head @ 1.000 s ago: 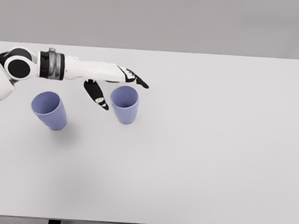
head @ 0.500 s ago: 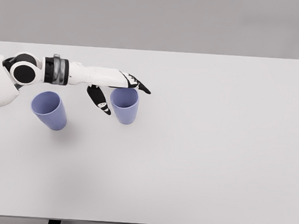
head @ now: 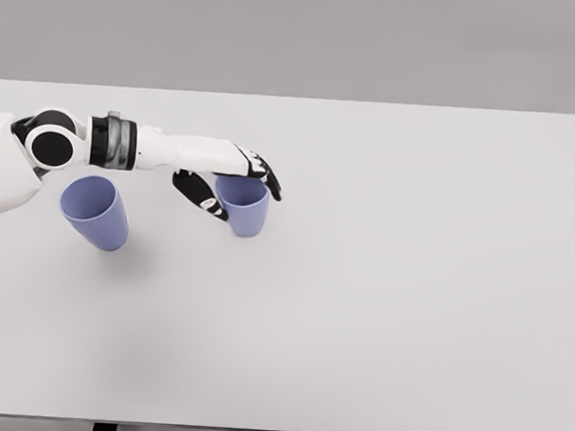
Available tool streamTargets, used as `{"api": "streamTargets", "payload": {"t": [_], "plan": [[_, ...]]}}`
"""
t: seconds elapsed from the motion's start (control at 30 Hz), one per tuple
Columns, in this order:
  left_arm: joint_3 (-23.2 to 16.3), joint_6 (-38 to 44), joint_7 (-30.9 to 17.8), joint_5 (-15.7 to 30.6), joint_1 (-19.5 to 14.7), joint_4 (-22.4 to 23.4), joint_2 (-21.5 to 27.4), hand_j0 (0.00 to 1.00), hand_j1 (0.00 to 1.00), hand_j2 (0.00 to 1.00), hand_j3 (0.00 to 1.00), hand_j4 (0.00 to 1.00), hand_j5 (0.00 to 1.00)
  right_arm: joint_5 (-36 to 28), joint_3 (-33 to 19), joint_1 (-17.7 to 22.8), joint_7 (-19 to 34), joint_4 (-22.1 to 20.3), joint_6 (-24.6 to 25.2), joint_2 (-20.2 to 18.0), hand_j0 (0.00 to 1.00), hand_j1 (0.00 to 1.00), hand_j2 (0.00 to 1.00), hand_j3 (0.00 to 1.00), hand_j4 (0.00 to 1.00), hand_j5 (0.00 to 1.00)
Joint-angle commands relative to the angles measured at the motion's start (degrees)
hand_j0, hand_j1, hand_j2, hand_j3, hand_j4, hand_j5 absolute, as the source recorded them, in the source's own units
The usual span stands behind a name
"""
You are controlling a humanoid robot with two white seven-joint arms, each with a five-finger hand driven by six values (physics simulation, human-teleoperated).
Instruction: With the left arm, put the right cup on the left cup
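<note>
the left cup (head: 95, 212) stands on the white table (head: 380, 299), its mouth tipped toward ten o'clock. at three o'clock from it, the left hand (head: 229, 179) curls over the right cup (head: 245, 208), thumb at the cup's nine o'clock side, black fingers (head: 267, 178) wrapping the far rim at twelve o'clock.

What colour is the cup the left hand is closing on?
Lavender blue, like the left cup; the right cup shows in the head view.

Two purple cups (head: 94, 212) (head: 244, 209), one white table (head: 381, 280), and one hand (head: 233, 181) show.
</note>
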Motion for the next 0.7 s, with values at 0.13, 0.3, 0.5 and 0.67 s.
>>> {"api": "streamTargets", "payload": {"t": [0.13, 0.3, 0.5, 0.67], "plan": [[1.8, 0.0, 0.1, 0.0, 0.2, -0.3, 0.5, 0.50, 0.50, 0.50, 0.50, 0.50, 0.50, 0.1, 0.0, 0.0, 0.0, 0.0, 0.0, 0.0, 1.00, 1.00, 1.00, 1.00, 1.00, 1.00], [2.6, 0.0, -0.5, 0.6, -0.4, -2.9, 1.7, 0.50, 0.50, 0.50, 0.50, 0.50, 0.50, 0.1, 0.0, 0.0, 0.0, 0.0, 0.0, 0.0, 1.00, 1.00, 1.00, 1.00, 1.00, 1.00], [2.5, 0.0, -1.7, 7.4, -3.3, -10.6, 10.2, 0.50, 0.50, 0.50, 0.50, 0.50, 0.50, 0.1, 0.0, 0.0, 0.0, 0.0, 0.0, 0.0, 1.00, 1.00, 1.00, 1.00, 1.00, 1.00], [2.5, 0.0, -3.5, 12.0, -5.0, -14.4, 14.9, 0.50, 0.50, 0.50, 0.50, 0.50, 0.50, 0.1, 0.0, 0.0, 0.0, 0.0, 0.0, 0.0, 1.00, 1.00, 1.00, 1.00, 1.00, 1.00]]}}
